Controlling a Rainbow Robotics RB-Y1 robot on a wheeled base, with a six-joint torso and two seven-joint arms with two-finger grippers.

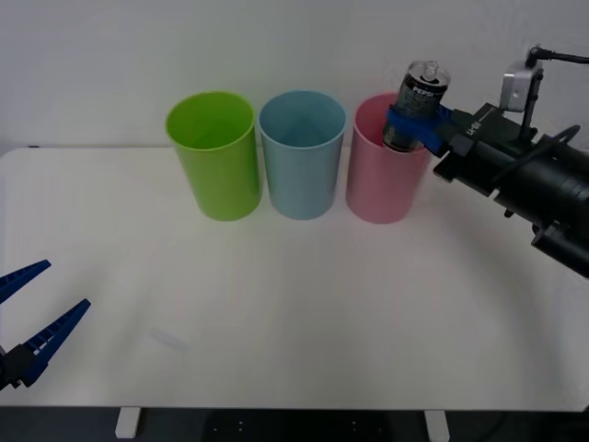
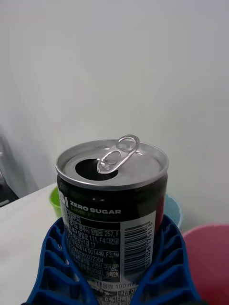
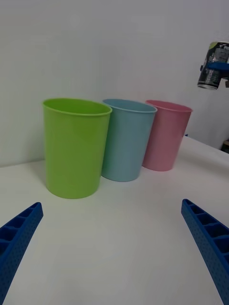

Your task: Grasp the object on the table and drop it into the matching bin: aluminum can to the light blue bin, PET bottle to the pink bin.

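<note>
Right tool [image 1: 416, 124] clamping aluminum can [image 1: 420, 99] above pink bin [image 1: 382, 184]

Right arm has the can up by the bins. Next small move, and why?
Probably shift the right claw toward the robot's left until it is over the light blue bin. It grips the aluminum can above the pink bin, which is for PET bottles. The left claw waits open well above the table.
</note>
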